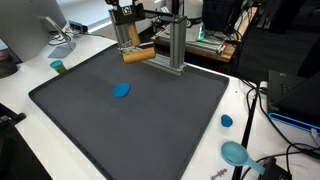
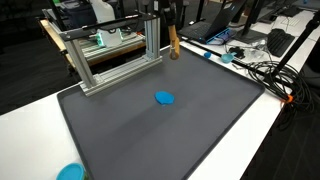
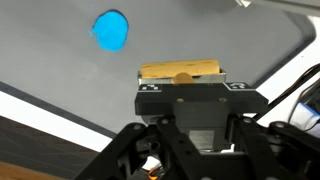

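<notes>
Jaws, clamped on one wooden tool (image 3: 181, 71), hold it above the far edge of one dark mat (image 1: 150, 130), just beside one metal frame (image 1: 172, 45); one blue disc (image 1: 122, 90) lies mid-mat, well apart from all edges.
</notes>
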Tool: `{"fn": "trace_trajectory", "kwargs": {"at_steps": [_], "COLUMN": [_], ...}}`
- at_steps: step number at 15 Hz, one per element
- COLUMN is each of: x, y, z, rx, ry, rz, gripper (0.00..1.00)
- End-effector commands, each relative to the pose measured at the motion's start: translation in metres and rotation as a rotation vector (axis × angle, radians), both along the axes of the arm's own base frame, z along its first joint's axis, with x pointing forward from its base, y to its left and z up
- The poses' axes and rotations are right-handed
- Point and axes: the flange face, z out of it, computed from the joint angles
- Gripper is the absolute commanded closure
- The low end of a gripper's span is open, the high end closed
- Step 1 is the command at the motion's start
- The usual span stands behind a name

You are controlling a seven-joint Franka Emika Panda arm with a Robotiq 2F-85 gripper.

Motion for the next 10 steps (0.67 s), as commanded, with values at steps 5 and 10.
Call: {"fn": "trace_trajectory", "kwargs": {"at_steps": [5, 10], "x": [-0.028, -0.042], "y": [0.015, 0.017], "z": [-0.058, -0.079], "rx": [0.073, 0.045], "ry": [-0.169, -0.193], "rz": [-0.364, -0.451], "gripper": [0.78, 0.53]}}
